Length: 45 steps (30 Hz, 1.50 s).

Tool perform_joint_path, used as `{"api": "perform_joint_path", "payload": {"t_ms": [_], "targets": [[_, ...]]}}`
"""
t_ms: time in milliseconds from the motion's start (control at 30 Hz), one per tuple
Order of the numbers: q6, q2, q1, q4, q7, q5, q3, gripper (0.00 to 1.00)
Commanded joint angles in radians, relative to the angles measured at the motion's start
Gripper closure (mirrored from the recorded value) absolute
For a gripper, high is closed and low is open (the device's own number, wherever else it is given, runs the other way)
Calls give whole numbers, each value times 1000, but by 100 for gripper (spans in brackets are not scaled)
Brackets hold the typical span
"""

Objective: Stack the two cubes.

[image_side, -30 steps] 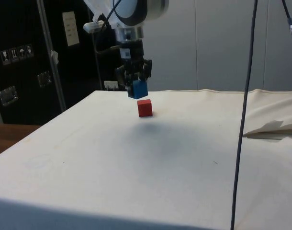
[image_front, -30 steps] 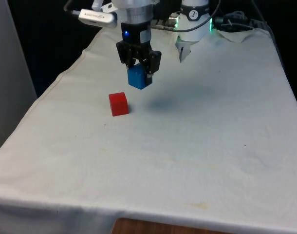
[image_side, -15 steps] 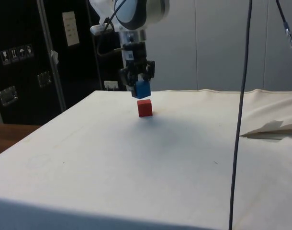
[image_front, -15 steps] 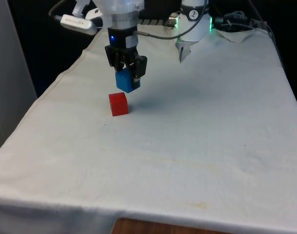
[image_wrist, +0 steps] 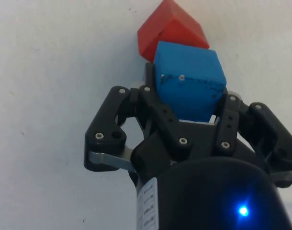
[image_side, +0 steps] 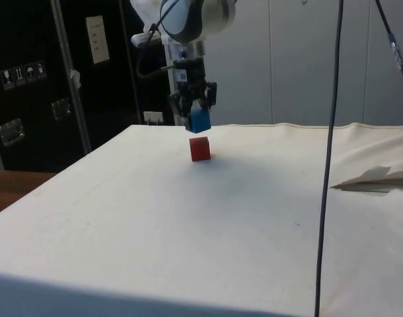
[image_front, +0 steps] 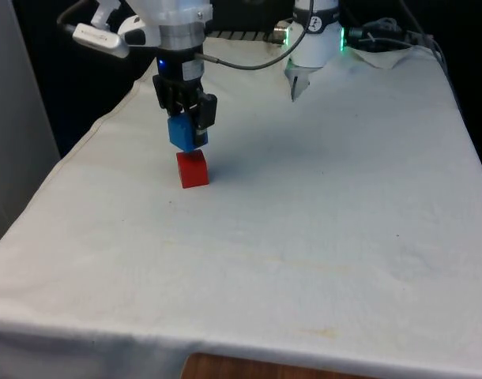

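the black end effector (image_front: 186,126) is closed on the blue cube (image_front: 185,132), with one finger on each side of it. in the side view the end effector (image_side: 196,115) holds the blue cube (image_side: 199,121) up in the air, just above the red cube (image_side: 200,148), and there is a small gap between the two. the red cube (image_front: 193,168) sits flat on the white cloth of the table (image_front: 320,221), near the front view's left edge of it. in the wrist view the blue cube (image_wrist: 189,79) is between the fingers (image_wrist: 151,103) and partly covers the red cube (image_wrist: 170,28) below it. a thin black cable (image_side: 327,158) hangs down in the side view.
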Motion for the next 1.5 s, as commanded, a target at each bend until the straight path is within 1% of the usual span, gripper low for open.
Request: {"api": "perform_joint_path", "payload": {"t_ms": [0, 33, 100, 233, 267, 300, 333, 433, 533, 567, 600, 833, 867, 900, 933, 1100, 1133, 1167, 1200, 1467], "targets": [[3, 2, 0, 2, -1, 2, -2, 97], [24, 7, -10, 3, -15, 21, 1, 97], [34, 10, -10, 3, -17, 26, -2, 97], [52, 12, -14, -1, -21, 37, -4, 97], [41, 13, -5, 1, -9, 23, -13, 97], [54, 12, -14, -2, -23, 41, -4, 97], [55, 13, -15, -3, -25, 46, -5, 97], [61, 11, -11, -10, -25, 57, -11, 97], [57, 10, -11, -11, -26, 60, -13, 97], [49, 14, -6, -7, -19, 50, -19, 97], [55, 11, -12, -11, -26, 64, -13, 97], [53, 13, -14, -9, -30, 104, -7, 97], [53, 15, -12, -8, -29, 110, -7, 97], [49, 14, -5, -9, -22, 92, -18, 97], [53, 18, -11, -6, -27, 121, -6, 97], [53, 24, -6, -4, -18, 146, -2, 97], [53, 25, -5, -4, -15, 148, -2, 97], [49, 23, -2, -6, -15, 137, -8, 97], [53, 26, -4, -5, -12, 149, -2, 97], [43, 30, 3, -5, 0, 132, -12, 97]]}}
